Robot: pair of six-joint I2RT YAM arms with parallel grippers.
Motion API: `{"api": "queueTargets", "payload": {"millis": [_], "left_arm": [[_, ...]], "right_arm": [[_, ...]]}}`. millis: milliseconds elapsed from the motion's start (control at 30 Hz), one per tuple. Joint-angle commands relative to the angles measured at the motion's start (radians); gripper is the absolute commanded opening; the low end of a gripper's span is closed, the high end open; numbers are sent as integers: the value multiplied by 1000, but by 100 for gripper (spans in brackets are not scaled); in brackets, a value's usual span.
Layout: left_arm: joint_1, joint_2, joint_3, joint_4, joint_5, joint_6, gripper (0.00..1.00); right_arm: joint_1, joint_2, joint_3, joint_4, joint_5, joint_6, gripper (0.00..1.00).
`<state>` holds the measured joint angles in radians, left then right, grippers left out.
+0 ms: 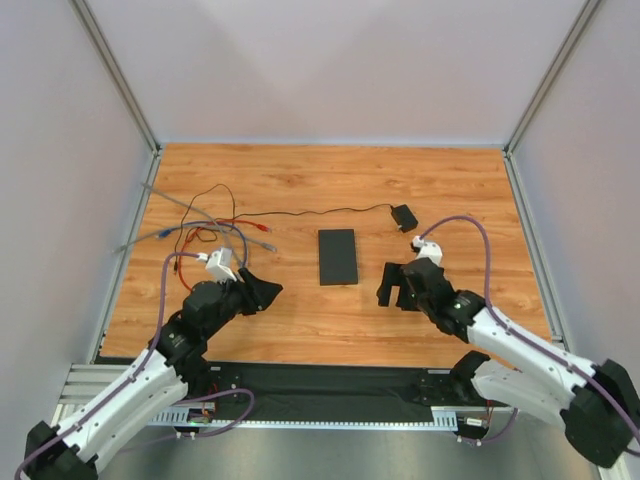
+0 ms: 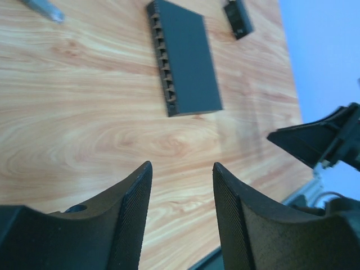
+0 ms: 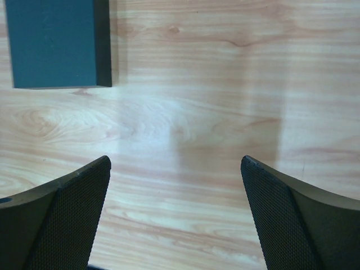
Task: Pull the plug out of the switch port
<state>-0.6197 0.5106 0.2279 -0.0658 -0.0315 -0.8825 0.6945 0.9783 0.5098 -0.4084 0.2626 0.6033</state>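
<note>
Wooden tabletop, switch lying flat, left hand partly apart, empty, right hand wide apart, empty

Wood-grain tabletop; plain pale walls; aluminium corner posts

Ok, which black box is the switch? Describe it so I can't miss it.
Go to the middle of the wooden table. The switch is the flat black rectangle lying there, ports along its left side. The adapter beyond it is far smaller and trails a thin cable.
</note>
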Motion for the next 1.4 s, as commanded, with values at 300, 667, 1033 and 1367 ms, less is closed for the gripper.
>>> {"api": "queueTargets", "payload": {"millis": [300,667,1033,1367], "left_arm": [[-2,-405,-254,26,281,-159,59],[-3,-351,-328,204,334,-213,63],[-3,-475,-343,431,541,-216,63],[-3,-570,-343,429,597,-231,63]], "right_arm": [[3,-409,-270,2,84,386,100],[2,-437,-375,94,-40,380,100],[3,-896,-591,240,-282,369,100],[3,-975,-590,80,-146,444,100]]}}
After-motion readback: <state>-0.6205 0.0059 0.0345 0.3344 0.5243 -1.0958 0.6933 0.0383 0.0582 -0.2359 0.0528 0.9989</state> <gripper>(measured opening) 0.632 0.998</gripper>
